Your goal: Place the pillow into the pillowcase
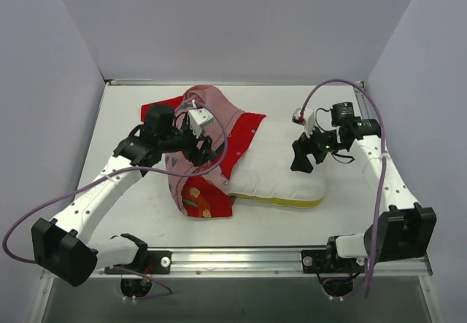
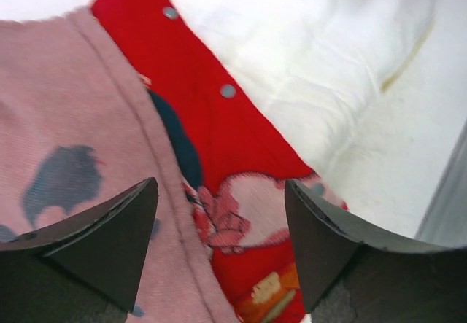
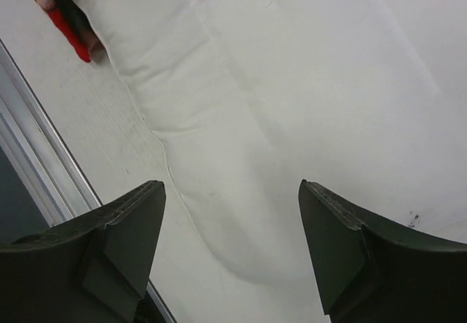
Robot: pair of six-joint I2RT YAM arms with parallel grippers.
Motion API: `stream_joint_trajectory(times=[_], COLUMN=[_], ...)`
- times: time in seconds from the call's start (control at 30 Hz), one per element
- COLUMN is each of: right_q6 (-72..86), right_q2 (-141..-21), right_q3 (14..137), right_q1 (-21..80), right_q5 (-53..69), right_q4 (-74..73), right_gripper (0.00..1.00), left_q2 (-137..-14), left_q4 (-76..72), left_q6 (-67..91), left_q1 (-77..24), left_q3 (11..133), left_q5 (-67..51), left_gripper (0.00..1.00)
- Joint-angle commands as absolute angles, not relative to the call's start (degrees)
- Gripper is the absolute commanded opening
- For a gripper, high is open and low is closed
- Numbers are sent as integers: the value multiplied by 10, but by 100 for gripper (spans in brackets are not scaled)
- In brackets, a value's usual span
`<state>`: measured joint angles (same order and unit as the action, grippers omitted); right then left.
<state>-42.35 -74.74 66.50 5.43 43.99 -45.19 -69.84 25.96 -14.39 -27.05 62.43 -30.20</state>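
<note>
**White Table, Pale Walls, and a Pillow Partly in Its Red Cover**

The table (image 1: 131, 213) is flat and white. Pale grey walls (image 1: 241, 24) stand on three sides of it, like a little box room. A shiny metal rail (image 1: 241, 254) runs along the near edge, and both arms are fixed to it. Purple cables (image 1: 44, 217) loop off the arms. In the right wrist view, a few tiny dark specks (image 3: 414, 221) sit on the white top.

The pillow (image 1: 281, 170) lies on the table, a bit right of the middle. It is cream white, with a yellow band along its near edge. Its left end goes under the red cloth of the pillowcase (image 1: 211, 130). The pillowcase is bunched up on the left. Its dull pink inside shows, with dark blue marks on it.

The left gripper (image 2: 219, 184) is over the pillowcase with its fingers spread wide. It pinches nothing. The right gripper (image 3: 230, 186) is over the pillow, and its fingers are spread wide too.

Two small grey studs (image 2: 228, 90) sit on the red cloth. The red cloth also has a pink, white and orange picture, too blurry to read. A small red and white tag (image 1: 298, 116) on the right arm is too tiny to read.
</note>
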Motion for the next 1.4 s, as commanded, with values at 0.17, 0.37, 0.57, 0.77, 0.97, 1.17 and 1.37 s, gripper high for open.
stream_joint_trajectory(times=[0.17, 0.37, 0.57, 0.77, 0.97, 1.17, 1.37], right_q6=[-224, -187, -181, -163, -163, -171, -171], right_q2=[-932, -985, -1019, -1057, -1055, -1048, -1042], right_q3=[757, 765, 749, 752, 753, 766, 786], right_q1=[67, 71, 84, 89, 84, 84, 77], right_q5=[424, 396, 353, 318, 331, 342, 364], right_q4=[-470, -467, -470, -475, -484, -499, -522], right_gripper=[71, 70, 63, 48, 48, 47, 50], left_q2=[-941, -1104, -1116, -990, -846, -802, -784], left_q4=[242, 211, 207, 203, 190, 267, 330], left_q6=[-155, -177, -170, -93, 37, 58, -12], left_q1=[-313, -314, -278, -202, 39, 229, 220], left_q3=[825, 925, 963, 898, 695, 534, 597], left_q5=[-41, 71, 67, -60, -209, -185, -225], left_gripper=[74, 75, 19, 0, 0, 0, 66])
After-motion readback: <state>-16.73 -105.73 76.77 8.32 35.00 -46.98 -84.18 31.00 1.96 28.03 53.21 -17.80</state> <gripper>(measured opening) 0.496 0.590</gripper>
